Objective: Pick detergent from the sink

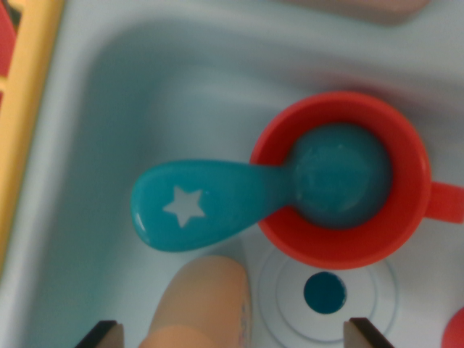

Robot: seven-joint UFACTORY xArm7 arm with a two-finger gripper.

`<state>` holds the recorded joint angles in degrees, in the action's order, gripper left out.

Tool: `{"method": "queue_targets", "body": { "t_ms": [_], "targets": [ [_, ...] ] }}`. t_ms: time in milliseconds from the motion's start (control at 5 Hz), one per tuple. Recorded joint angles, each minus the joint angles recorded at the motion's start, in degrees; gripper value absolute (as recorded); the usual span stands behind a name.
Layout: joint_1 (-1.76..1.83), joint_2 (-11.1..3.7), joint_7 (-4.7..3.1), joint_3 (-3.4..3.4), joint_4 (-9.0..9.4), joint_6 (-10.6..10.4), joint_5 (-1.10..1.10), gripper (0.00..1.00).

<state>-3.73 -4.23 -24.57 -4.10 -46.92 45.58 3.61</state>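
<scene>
The hand [230, 335] hangs wide open, empty, the peach detergent [205, 303] bottle's top between its fingertips.

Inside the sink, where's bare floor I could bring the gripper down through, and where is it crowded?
Bare sink floor runs along the wrist view's top and left, above the red cup and left of the teal spoon. Bottom centre is crowded: the peach bottle, the spoon handle and the drain sit close together.
</scene>
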Motion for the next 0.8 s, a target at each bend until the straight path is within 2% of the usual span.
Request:
{"method": "queue_targets", "body": {
  "t_ms": [800],
  "targets": [
    [-0.02,-0.06,-0.39,-0.04,0.68,-0.71,0.09,0.0]
  ]
}}
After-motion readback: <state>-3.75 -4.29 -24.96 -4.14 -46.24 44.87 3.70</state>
